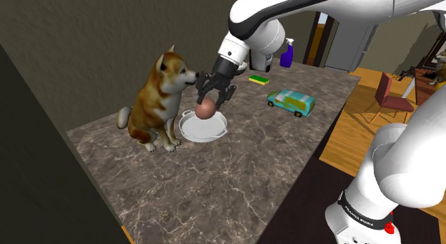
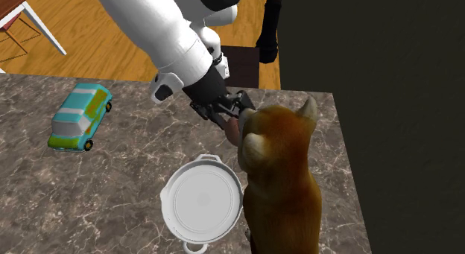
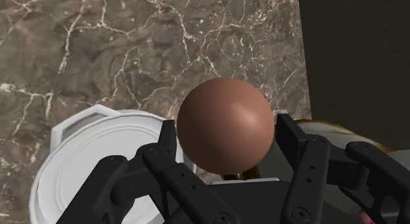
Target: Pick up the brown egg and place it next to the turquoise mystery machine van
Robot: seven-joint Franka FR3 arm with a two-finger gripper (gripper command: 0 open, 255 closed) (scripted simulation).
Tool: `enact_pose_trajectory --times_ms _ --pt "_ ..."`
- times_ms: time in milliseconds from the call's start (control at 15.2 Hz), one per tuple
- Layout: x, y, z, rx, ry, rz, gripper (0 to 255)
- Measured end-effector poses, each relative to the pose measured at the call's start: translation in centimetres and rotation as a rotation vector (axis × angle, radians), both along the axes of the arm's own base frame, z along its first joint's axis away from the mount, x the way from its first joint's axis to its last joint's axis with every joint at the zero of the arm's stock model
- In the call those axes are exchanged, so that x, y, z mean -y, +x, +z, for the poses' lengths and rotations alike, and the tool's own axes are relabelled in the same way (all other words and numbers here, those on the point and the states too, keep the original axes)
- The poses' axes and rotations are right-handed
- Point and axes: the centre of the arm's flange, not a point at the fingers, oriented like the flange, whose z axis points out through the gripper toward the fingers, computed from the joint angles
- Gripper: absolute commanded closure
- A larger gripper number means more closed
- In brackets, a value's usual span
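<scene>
Where the arm rises at the shoulder view's lower right, you can see a dark strip with white lettering on its lowest white link, reading FRANKA EMIKA. Next comes a bare stretch of the dark marbled worktop with pale veins.

Further in, a brown-and-white dog figure sits upright just beside a round white pan with small side handles. Neither carries any label.

Above the pan you find the black tool, its two fingers clamped on the brown egg. In the wrist view the fingers press the egg's two sides, and the egg hangs over the pan's rim. It is clear of the worktop. From the second exterior view the dog's head sits very close to the egg and the tool, so that is the thing crowding you.

Beyond the pan, across bare worktop, the turquoise van with green trim stands on its wheels, well apart from the egg. You can make out no writing on its side.

Past the van, a green-and-yellow sponge lies flat, and a blue spray bottle stands near the worktop's far edge. Off the worktop, a red-seated chair stands on the wooden floor.
</scene>
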Motion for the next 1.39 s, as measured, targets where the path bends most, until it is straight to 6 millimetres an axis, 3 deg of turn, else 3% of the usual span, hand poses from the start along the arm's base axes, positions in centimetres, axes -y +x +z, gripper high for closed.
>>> enact_pose_trajectory --times_ms 1386 --pt "24.8 -11.6 0.0 0.003 0.001 -0.002 255"
